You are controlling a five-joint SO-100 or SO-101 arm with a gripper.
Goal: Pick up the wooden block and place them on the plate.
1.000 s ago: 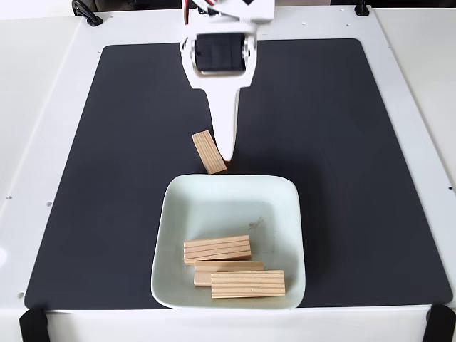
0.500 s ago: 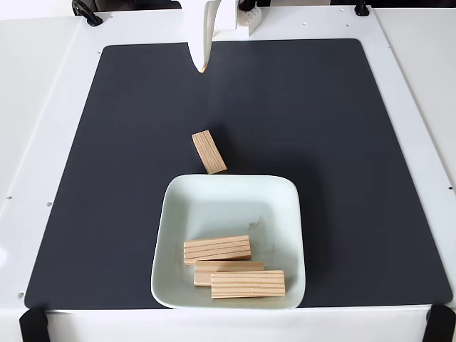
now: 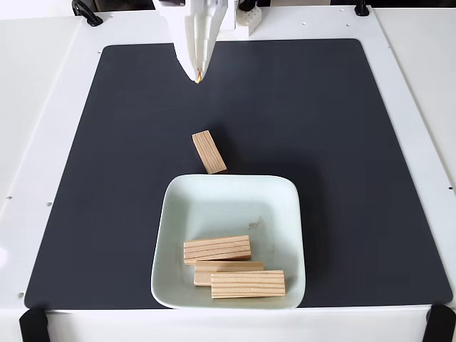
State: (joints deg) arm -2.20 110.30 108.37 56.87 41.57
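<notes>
A: What sits nearest the camera in the fixed view?

B: The white desk (image 3: 43,214) edge, with a black clamp (image 3: 32,324) at the bottom left corner and another clamp (image 3: 440,324) at the bottom right. A black mat (image 3: 342,157) covers most of the desk.

A: And on the mat?

B: The plate (image 3: 228,196) lies on the mat's near part, with three blocks in its near half. The front block (image 3: 247,283) lies closest to the near rim, a second block (image 3: 226,268) is partly under it and a third block (image 3: 216,249) lies just behind, all lengthwise across the view.

A: Is there a fourth?

B: Yes. The loose block (image 3: 209,152) lies on the mat just beyond the plate's far rim, angled, its near end close to the rim; I cannot tell whether they touch.

A: Where is the pincer?

B: The pincer (image 3: 197,75) hangs at the far side, over the mat's far edge, pointing down and well apart from the loose block. Its white fingers look drawn together to a single tip, holding nothing.

A: Anything behind it?

B: A black cable (image 3: 85,12) at the far left corner of the desk.
</notes>
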